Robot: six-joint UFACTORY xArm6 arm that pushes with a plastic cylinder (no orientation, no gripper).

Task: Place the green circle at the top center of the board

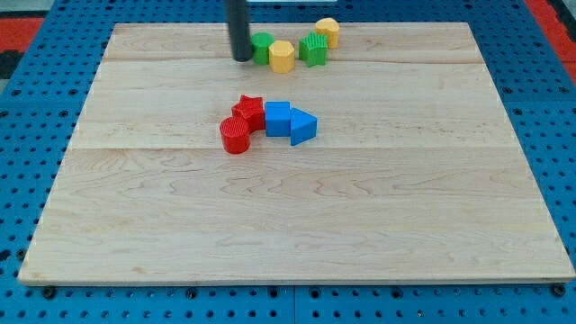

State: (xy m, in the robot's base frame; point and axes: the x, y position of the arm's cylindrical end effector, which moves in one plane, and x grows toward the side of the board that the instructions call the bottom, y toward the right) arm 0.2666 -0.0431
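Note:
The green circle [262, 47] sits near the view's top, left of centre, on the wooden board [297, 225]. My tip [242, 58] stands right against its left side, and the dark rod hides part of it. A yellow hexagon block [283, 57] touches the green circle on its right. A green star-like block [313, 49] lies right of that, and a yellow round block [328, 32] lies above and right of it.
In the board's middle is a cluster: a red cylinder [235, 136], a red star-like block [249, 111], a blue cube [277, 118] and a blue triangle block [303, 127]. A blue pegboard surface [36, 108] surrounds the board.

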